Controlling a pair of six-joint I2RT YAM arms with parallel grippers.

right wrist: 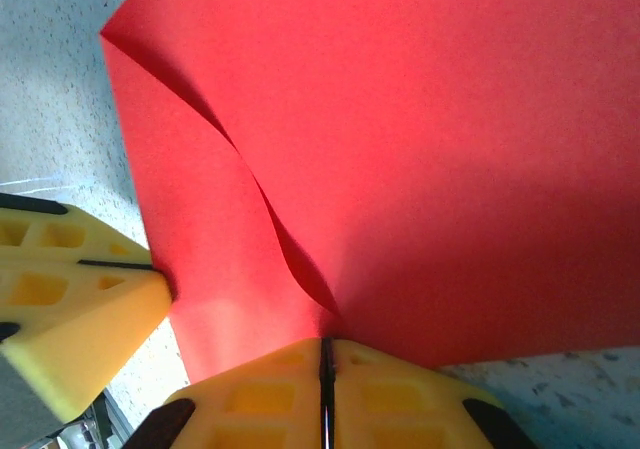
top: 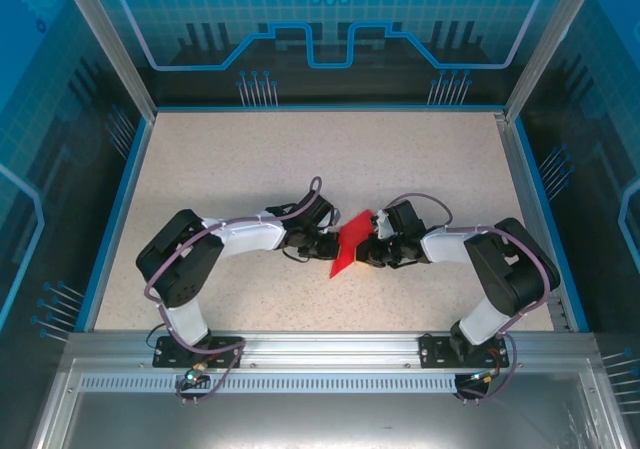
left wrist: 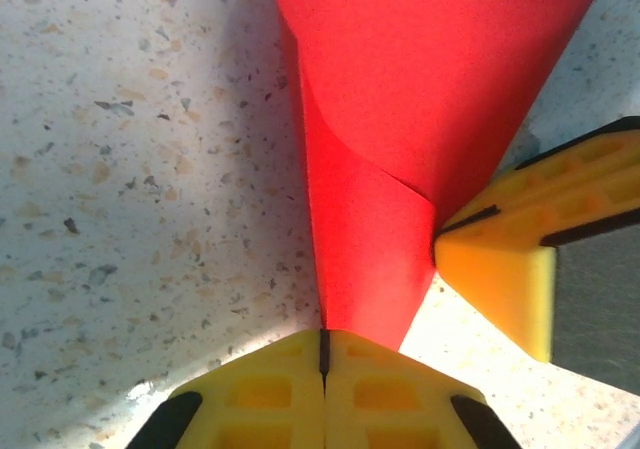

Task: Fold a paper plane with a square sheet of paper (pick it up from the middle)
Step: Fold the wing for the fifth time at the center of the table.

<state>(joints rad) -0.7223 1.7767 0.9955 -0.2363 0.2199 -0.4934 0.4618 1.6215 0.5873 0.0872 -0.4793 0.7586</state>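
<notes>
Seen from above, the left gripper [top: 328, 245] and right gripper [top: 374, 251] meet nose to nose at mid-table. Both are pinched onto the red sheet of paper [top: 352, 241], from 9 and 3 o'clock, so nothing could pass between them. The left arm [top: 240, 237] and right arm [top: 460, 241] bow outward and block the sides from 8 to 9 and 3 to 4 o'clock. The table [top: 300, 159] lies open from 10 through 2 o'clock, up to the glass walls [top: 330, 79]. An aluminium rail [top: 320, 347] closes 6 o'clock.
</notes>
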